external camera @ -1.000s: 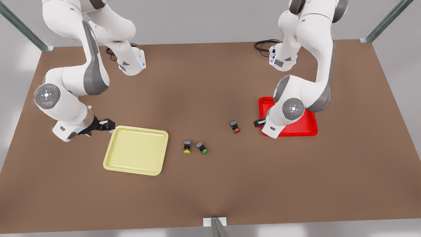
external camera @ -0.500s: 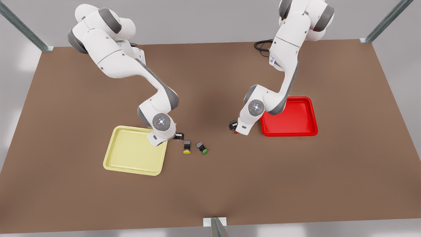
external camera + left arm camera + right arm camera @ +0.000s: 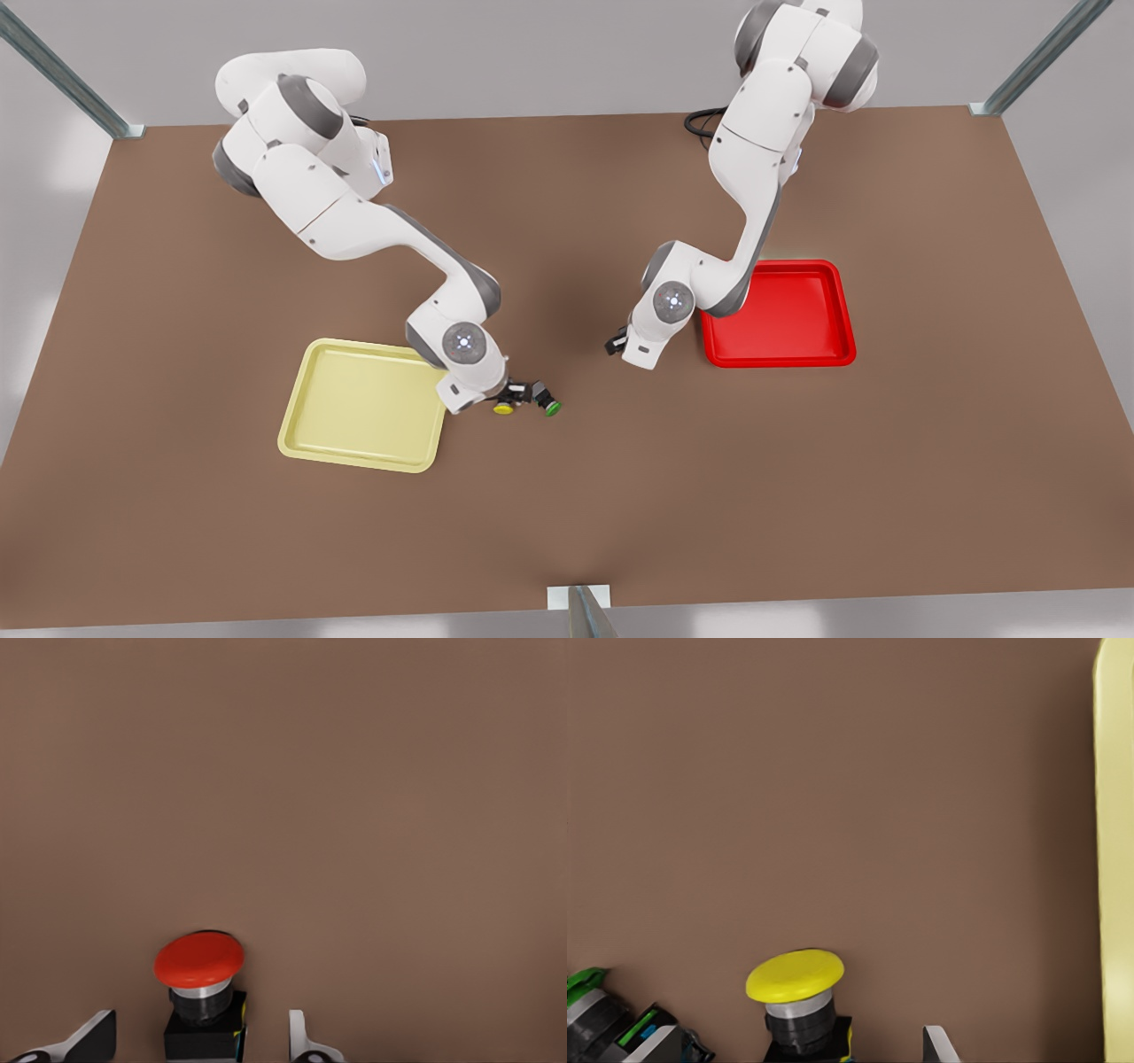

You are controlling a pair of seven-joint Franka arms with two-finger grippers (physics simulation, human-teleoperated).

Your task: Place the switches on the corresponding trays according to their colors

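**Both grippers straddle their switches**

Brown table (image 3: 567, 496), grey backdrop, metal struts at the corners. The left gripper (image 3: 199, 1041) sits low over the red switch (image 3: 200, 992), fingers (image 3: 89, 1041) apart on either side of the black body, nothing clamped yet; the red tray (image 3: 797, 319) lies just beside that arm. The right gripper (image 3: 797, 1047) brackets the yellow switch (image 3: 796, 997) the same way, jaws spread, with the yellow tray (image 3: 354, 408) close by. Watch the green switch (image 3: 598, 1014): it sits right against one right finger (image 3: 656, 1045), so I'd close squarely on the yellow one's body, not its cap, and lift straight up to avoid dragging the neighbour. No brand, label or readable writing on anything here.
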